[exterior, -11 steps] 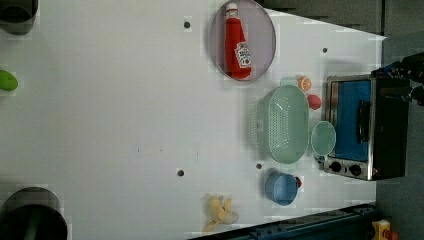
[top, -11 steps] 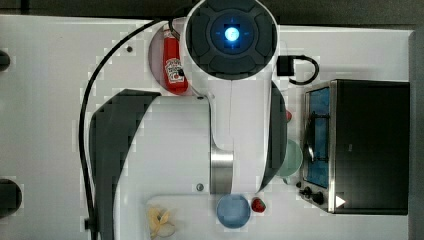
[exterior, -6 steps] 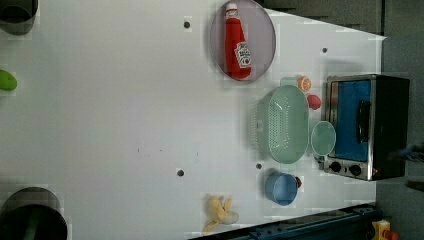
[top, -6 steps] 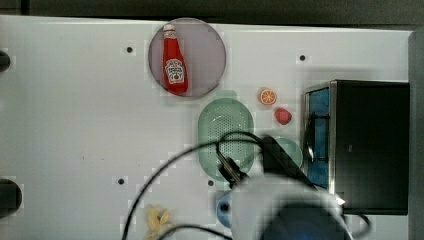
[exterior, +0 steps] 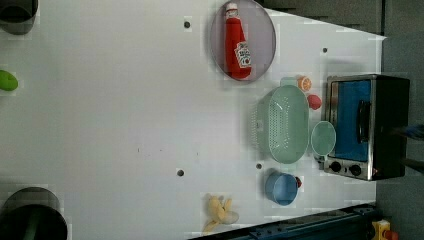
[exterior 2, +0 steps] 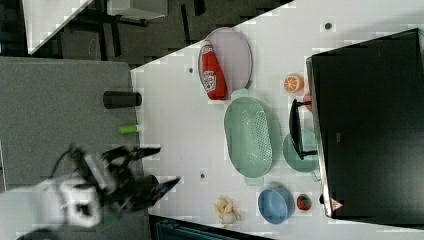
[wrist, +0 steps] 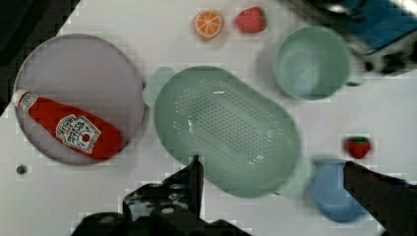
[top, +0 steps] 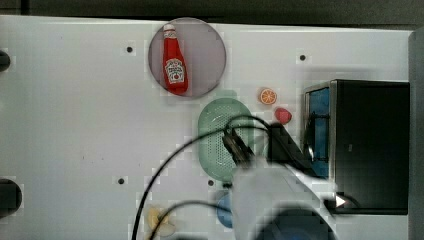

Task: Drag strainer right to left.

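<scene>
The strainer (exterior: 286,123) lies flat on the white tabletop (exterior: 125,115). It sits between the gray plate (exterior: 260,30) with the ketchup bottle (exterior: 237,47) and the blue bowl (exterior: 281,188). A small green bowl (exterior: 323,138) is just beside it, in front of the toaster oven (exterior: 367,125). The end effector (wrist: 270,172) hangs above the strainer, its fingers (wrist: 195,179) spread wide apart, holding nothing.

No readable text anywhere.
Ketchup bottle (wrist: 69,131) beside the gripper (wrist: 273,172) carries a white label, print illegible.
</scene>
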Controlling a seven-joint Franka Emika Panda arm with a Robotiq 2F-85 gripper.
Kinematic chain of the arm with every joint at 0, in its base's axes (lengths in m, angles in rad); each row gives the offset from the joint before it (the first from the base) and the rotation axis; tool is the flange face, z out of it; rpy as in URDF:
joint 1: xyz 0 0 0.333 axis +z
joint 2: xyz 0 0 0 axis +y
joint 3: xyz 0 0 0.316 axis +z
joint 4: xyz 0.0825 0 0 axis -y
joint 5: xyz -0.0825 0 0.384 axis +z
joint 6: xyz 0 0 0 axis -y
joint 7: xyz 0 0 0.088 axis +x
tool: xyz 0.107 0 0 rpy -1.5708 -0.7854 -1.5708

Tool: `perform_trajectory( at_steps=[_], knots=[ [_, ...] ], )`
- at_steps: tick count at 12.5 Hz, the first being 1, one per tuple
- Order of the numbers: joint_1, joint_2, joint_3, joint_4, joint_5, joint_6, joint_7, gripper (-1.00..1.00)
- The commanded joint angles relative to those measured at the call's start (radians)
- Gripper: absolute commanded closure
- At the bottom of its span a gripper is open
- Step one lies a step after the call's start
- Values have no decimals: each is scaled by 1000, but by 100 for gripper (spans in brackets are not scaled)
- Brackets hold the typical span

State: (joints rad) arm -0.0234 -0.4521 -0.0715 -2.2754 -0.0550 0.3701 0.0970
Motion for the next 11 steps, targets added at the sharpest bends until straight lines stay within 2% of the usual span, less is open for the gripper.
perform_trajectory(
  at_steps=[1,4,11],
  knots=[
    [13,129,17,-199,-5,171,155,-100],
    [16,281,41,-244,-5,375,391,-100],
    [26,659,83,-207,-5,767,637,-100]
  ],
)
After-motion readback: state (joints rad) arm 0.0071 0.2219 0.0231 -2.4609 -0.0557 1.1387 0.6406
